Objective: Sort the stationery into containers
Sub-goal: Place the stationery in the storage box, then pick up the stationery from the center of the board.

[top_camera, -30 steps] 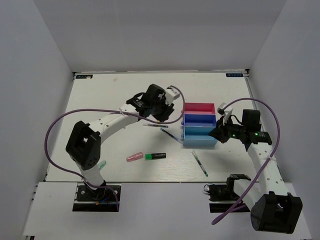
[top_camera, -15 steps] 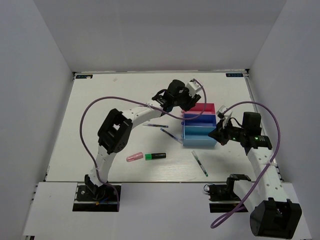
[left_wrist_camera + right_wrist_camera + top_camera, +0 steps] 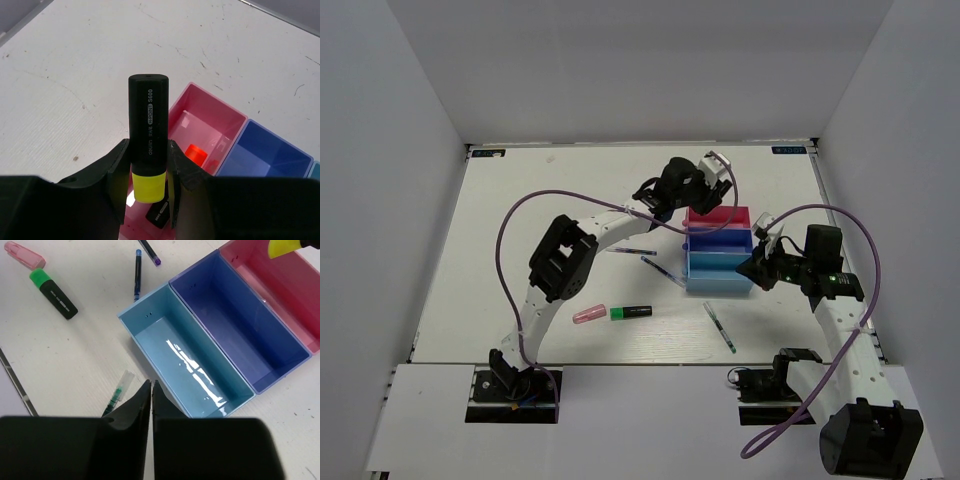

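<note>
My left gripper (image 3: 148, 170) is shut on a yellow highlighter with a black cap (image 3: 148, 125), held above the pink tray (image 3: 226, 114). Inside that tray lie an orange-red piece (image 3: 195, 154) and a black-capped item (image 3: 159, 216). In the top view the left gripper (image 3: 705, 185) hovers at the pink tray (image 3: 718, 214), which is joined to the purple-blue tray (image 3: 718, 240) and the light blue tray (image 3: 720, 274). My right gripper (image 3: 151, 385) is shut on nothing, beside the light blue tray (image 3: 150, 315), both lower trays bare inside. A green pen (image 3: 117, 392) lies just left of its fingertips.
On the table left of the trays lie a pink highlighter (image 3: 589, 313), a green highlighter with a black cap (image 3: 631, 312), and two blue pens (image 3: 631, 251) (image 3: 663, 271). The green pen (image 3: 719, 327) lies in front of the trays. White walls enclose the table.
The left arm has swung right with the highlighter, from left of the trays to over the pink tray. The right gripper was already shut and has barely moved.
</note>
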{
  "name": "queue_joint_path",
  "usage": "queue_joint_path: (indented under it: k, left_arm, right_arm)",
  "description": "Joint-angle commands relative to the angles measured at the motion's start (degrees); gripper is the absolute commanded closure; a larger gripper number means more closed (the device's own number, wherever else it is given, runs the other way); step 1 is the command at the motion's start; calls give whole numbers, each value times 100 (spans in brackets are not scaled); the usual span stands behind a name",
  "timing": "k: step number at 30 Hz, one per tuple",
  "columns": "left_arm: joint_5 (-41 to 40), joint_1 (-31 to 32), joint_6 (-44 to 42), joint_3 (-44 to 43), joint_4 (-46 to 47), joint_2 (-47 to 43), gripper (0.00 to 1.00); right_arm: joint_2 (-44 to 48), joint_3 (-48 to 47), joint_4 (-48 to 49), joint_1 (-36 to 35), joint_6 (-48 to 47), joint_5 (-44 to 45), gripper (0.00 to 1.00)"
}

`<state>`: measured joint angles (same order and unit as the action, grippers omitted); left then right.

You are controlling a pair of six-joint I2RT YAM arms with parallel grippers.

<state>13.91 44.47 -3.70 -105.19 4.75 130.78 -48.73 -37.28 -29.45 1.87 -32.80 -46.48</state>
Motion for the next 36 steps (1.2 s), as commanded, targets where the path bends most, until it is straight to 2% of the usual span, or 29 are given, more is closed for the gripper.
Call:
queue_joint_path:
  k: [1,2,4,5,7,10,11,14,15,16,17,18,19,20,21,22,23,24,25,26,27,28,30,31,32,33,36]
  left_arm:
    - [-46,-43,116,-125,44,0,69]
    - [-64,-52,133,-38,52,-9,67]
    - [-73,-44,142,15,34,-61,65]
    - [-64,-52,142,42,26,-79,55]
    - [-81,-26,125,60,-27,-132,45]
    - [-82,-43,124,51,-71,-219,34]
    - [-90,-43,124,51,-80,-272,28]
    - [-99,-52,98,68,-141,-439,27]
    - [-108,-52,107,95,-159,-544,30]
    - [-99,-44,116,225,-159,-728,36]
    - [-82,-43,133,418,-159,-843,46]
    - [-73,-43,185,577,-159,-1174,71]
    - [-64,-43,264,900,-220,-1587,83]
    - [-55,-52,291,1365,-247,-1826,91]
    - [-264,-52,317,1604,-673,-2376,100]
    - [-475,-26,553,2007,-886,-2921,100]
    - [-677,-35,729,2428,-1149,-3179,100]
    - [-1114,-35,827,2615,-1396,-3765,100]
    - [-1580,-96,932,2922,-2434,-4275,88]
    - [-2124,-131,1342,3334,-2801,-4515,75]
    - [-2364,-210,1494,3564,-3414,-5031,64]
    - [-2880,-324,1626,4036,-3924,-5532,50]
    - [-3052,-534,1882,4856,-4331,-6296,37]
    - [-2991,-623,1795,5572,-4395,-6772,30]
    - [-2982,-650,1760,5997,-4352,-6985,25]
    - [-2930,-676,1724,6288,-4290,-7509,22]
    - [-2062,-676,963,6562,-4106,-7682,19]
  right_arm:
    - [30,-16,159,24,-25,-81,89]
    - [48,-8,133,24,-16,-63,79]
    - [39,-8,176,33,27,-72,65]
    - [56,-34,159,33,54,-54,56]
    - [65,-8,177,33,124,-45,34]
    - [83,-16,194,42,212,-37,30]
    - [92,-25,220,33,212,-28,23]
    - [118,1,256,42,300,-54,23]
    - [109,1,264,50,326,-72,27]
    - [118,-8,291,59,405,-107,37]
    - [101,-8,291,51,484,-90,60]
    - [48,27,439,42,676,-107,93]
    - [48,45,536,24,1078,-55,100]
    - [-74,89,581,24,1282,-54,100]
    - [-136,124,703,7,1580,-98,100]
    - [-241,89,521,-46,1200,-681,100]
    - [-495,-207,198,-90,823,-1157,94]
    - [-836,-427,-998,-142,-269,-1379,74]
    - [-1014,-969,-1401,-334,-602,-1538,51]
    - [-1364,-1140,-2067,-406,-962,-1844,42]
    - [-1663,-1272,-2317,-485,-1783,-1847,35]
    - [-1857,-1534,-2537,-790,-1922,-1821,31]
    - [-1999,-1607,-2391,-1056,-1750,-1488,31]
    - [-2078,-1572,-1659,-1536,-1539,-1130,31]
    - [-2105,-1572,-1478,-1706,-1371,-752,32]
    - [-2175,-1616,-1084,-2055,-1117,-592,32]
    - [-2569,-2063,-887,-2839,-389,497,35]
